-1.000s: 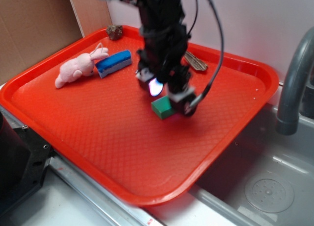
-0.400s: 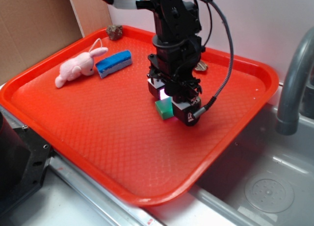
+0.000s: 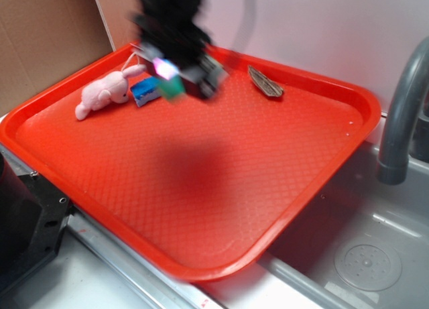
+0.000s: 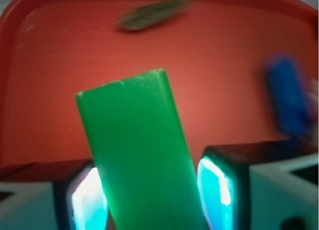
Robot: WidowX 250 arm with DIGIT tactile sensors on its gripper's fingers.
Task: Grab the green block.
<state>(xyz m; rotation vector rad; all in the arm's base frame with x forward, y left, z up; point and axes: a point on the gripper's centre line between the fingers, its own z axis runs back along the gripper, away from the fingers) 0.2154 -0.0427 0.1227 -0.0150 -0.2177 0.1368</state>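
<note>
The green block (image 4: 139, 155) fills the middle of the wrist view, clamped between my two lit fingers (image 4: 219, 190) and sticking out beyond them, tilted slightly. In the exterior view my gripper (image 3: 175, 80) is blurred and hangs above the tray's back left, shut on the green block (image 3: 173, 89), which is off the tray floor. The arm above it is smeared by motion.
The red tray (image 3: 322, 168) holds a pink plush rabbit (image 3: 106, 91), a blue block (image 3: 143, 90) partly behind my gripper, and a brown bark-like piece (image 3: 265, 82). A grey faucet (image 3: 402, 114) and sink lie to the right. Cardboard stands at the back left.
My gripper closed on the green block, lifted it off the tray and swung up and to the left, toward the blue block and rabbit.
</note>
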